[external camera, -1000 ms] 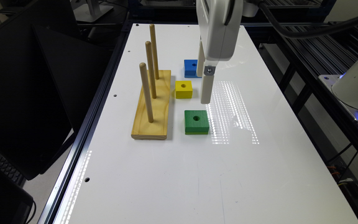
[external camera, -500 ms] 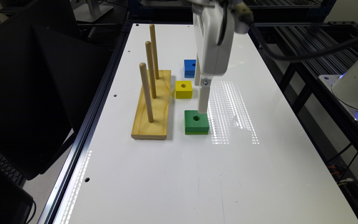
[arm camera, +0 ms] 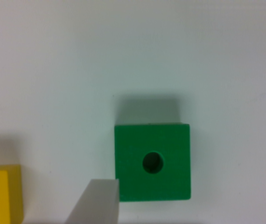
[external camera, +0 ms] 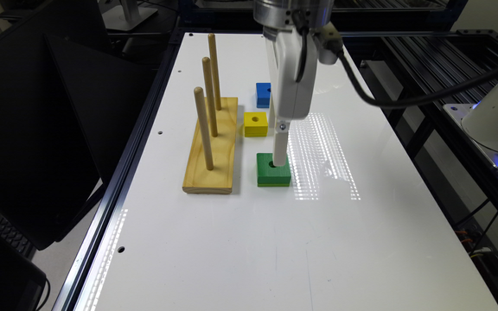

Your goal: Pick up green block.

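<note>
The green block lies flat on the white desk, just beside the near end of the wooden peg base, on the exterior view's right of it. Square, it has no long axis; its round hole faces straight up and its edges run roughly parallel to the base. The exterior view shows a lighter green bottom layer that the wrist view, looking straight down on the block, hides. The gripper hangs directly over the block, its tip in front of the hole. In the wrist view the gripper is spread wide, 1 finger by the block's corner, the other at the frame edge, grasping nothing. Beyond the green block sits the yellow block, then the blue block, both beside the base with its 3 upright pegs.
</note>
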